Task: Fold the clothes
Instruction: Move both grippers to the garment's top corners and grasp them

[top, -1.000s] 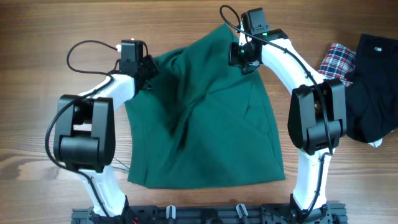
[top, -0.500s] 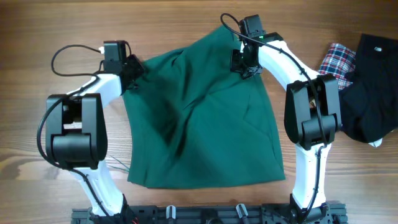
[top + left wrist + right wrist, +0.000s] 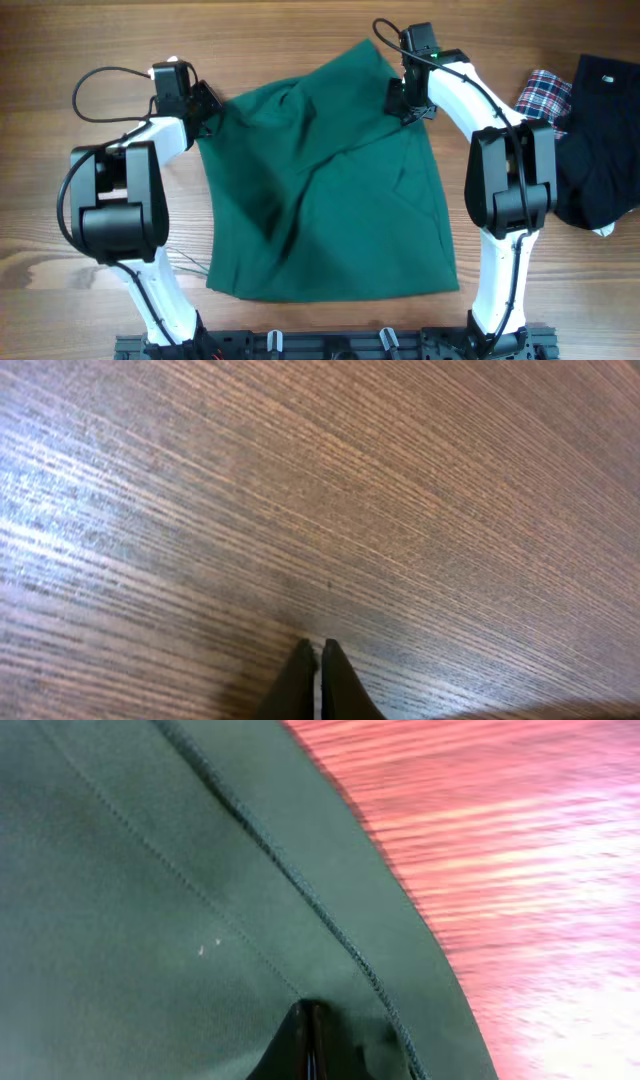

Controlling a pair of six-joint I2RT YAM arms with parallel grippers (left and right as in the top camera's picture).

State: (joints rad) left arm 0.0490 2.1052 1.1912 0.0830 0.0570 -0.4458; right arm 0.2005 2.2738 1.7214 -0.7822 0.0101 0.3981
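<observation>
The clothes (image 3: 330,200), one large dark green garment, lie spread and creased across the middle of the table. At the garment's upper left corner my left gripper (image 3: 207,108) is shut, and the corner runs into its fingers. In the left wrist view the shut left gripper (image 3: 318,648) shows only bare wood past its tips. My right gripper (image 3: 403,104) is shut on the upper right edge. The right wrist view shows the right gripper (image 3: 308,1010) pinching the clothes (image 3: 150,920) beside a stitched seam near the hem.
A plaid cloth (image 3: 543,95) and a black garment (image 3: 600,140) lie at the right edge, close to the right arm. A black rail (image 3: 330,345) runs along the front of the table. A cable (image 3: 100,85) loops beside the left wrist.
My left gripper has moved left, and the garment's upper left corner has gone with it. My right gripper has shifted slightly right with its edge, so the top of the garment is spread wider.
</observation>
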